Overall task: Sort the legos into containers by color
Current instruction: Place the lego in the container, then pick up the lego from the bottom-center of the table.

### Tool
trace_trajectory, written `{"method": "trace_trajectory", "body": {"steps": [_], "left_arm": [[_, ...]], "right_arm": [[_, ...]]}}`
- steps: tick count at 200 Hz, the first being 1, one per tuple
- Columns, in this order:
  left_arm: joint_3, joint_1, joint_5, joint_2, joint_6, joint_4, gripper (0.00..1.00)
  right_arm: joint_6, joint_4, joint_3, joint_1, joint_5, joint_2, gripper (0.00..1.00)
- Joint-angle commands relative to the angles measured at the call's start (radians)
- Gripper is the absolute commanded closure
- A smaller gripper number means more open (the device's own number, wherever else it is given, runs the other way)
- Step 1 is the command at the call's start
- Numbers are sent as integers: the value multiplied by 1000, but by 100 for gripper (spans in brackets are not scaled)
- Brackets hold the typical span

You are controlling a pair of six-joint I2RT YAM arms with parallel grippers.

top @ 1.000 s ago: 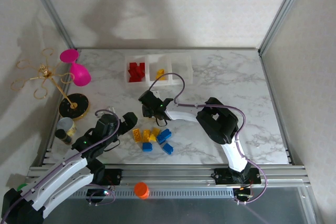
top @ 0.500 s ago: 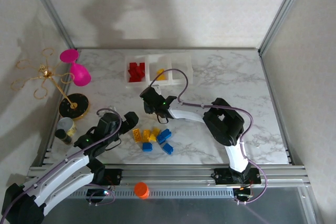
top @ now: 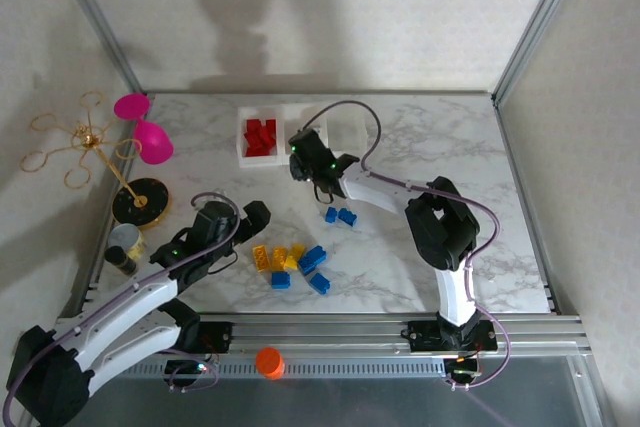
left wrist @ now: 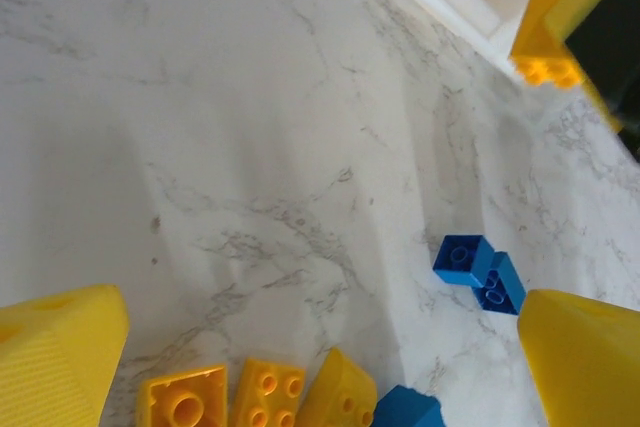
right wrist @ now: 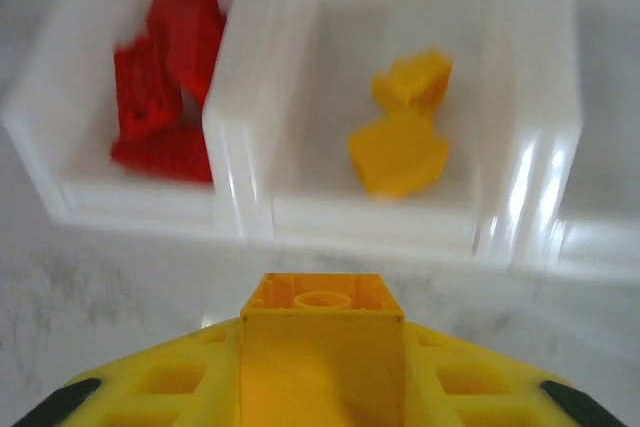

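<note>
The marble worktop [top: 430,157] is carrying everything, and both arms are reaching out across it. The containers [top: 345,129], three clear bins joined in a row, are sitting just beyond the right pincer [top: 306,161], which is hovering at their near wall in front of the middle bin. A pink goblet [top: 148,135] is sitting well off to that pincer's left. The right pincer is clamping a yellow lego brick [right wrist: 322,309] between its fingers. Ahead of it and to its left, red legos [right wrist: 165,87] are lying in the left bin. Straight ahead of it, yellow legos [right wrist: 400,142] are lying in the middle bin. The left pincer [top: 246,221] is hanging over the worktop with its fingers spread wide apart, gripping nothing. A pile of yellow and blue legos [top: 290,262] is lying just beside it, on the side nearer the arm bases. Two blue legos [top: 340,215] are sitting touching each other between the two pincers, ahead of the left one and towards its right finger.
</note>
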Motion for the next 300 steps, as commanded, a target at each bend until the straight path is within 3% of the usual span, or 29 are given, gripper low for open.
{"method": "trace_trajectory", "body": {"steps": [1,55,106,136,211,261,300], "left_arm": [[55,-4,-28,51,36,67,0],[140,2,-57,172,65,105,0],[173,5,-51,213,66,106,0],[168,5,-44,184,60,85,0],[107,5,-57,-24,48,-106,0],[105,5,-109,-188,17,-297,0],[150,6,-152,-286,-32,-441,0]], "right_arm": [[-102,44,118,-33,25,78,66],[-185,25,371,-89,41,266,63],[-237,-35,533,-95,23,344,45],[-236,-24,441,-90,-33,253,41],[-166,-70,-9,-5,-140,-68,33],[-48,-113,-179,108,-226,-179,29],[41,-108,-224,217,-262,-176,29]]}}
